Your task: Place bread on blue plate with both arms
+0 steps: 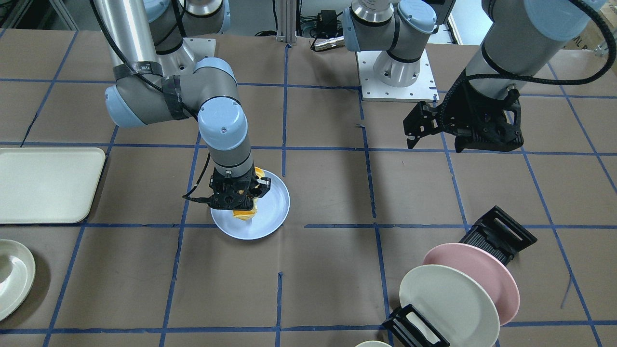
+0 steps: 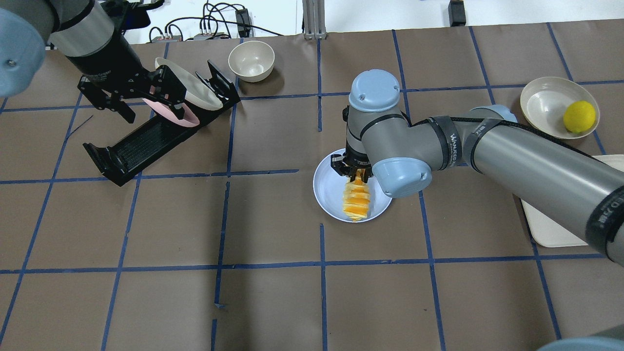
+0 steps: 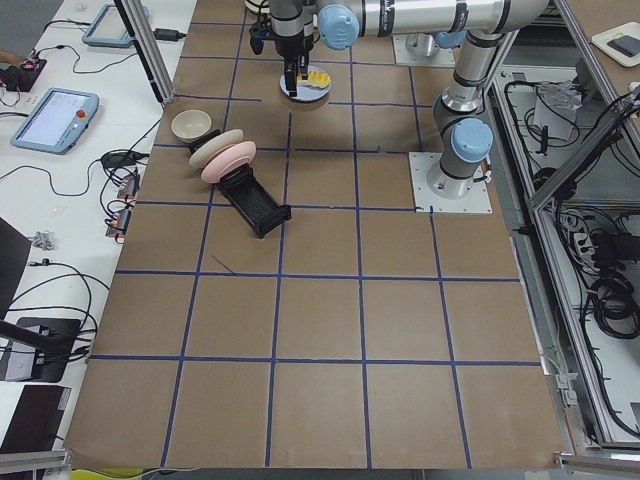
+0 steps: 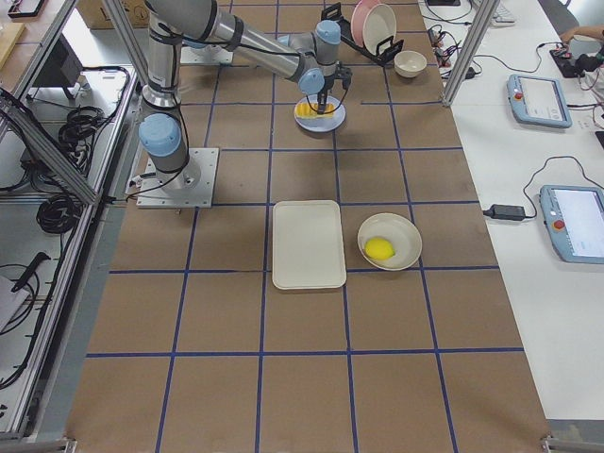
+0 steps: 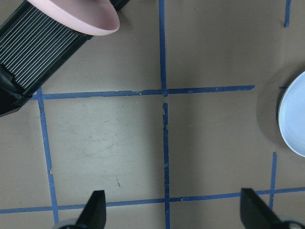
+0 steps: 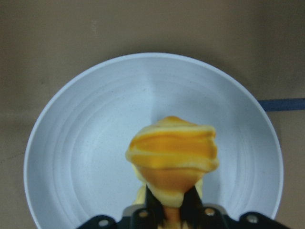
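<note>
1. at the far left of the overhead view we see the left gripper hanging over the table. its fingers are spread wide with nothing between them.
2. just beside and partly under it lies a black dish rack. a pink plate and a cream plate stand on edge in the rack, leaning side by side.
3. a little further right, near the table's far edge, a small cream bowl sits upright.
4. right of the middle we find the blue plate lying flat on the table, well apart from the rack.
5. the right gripper points down over this plate, its fingers pinched narrowly around the middle of the bread.
6. the bread hangs tilted from that grip over the plate's inside, one end low near the rim on the robot's side. we cannot tell whether this end touches the plate.
7. further right a second bowl holds a lemon against its right wall.
8. nearest the right edge a cream tray lies flat, partly hidden under the right arm in the overhead view.
</note>
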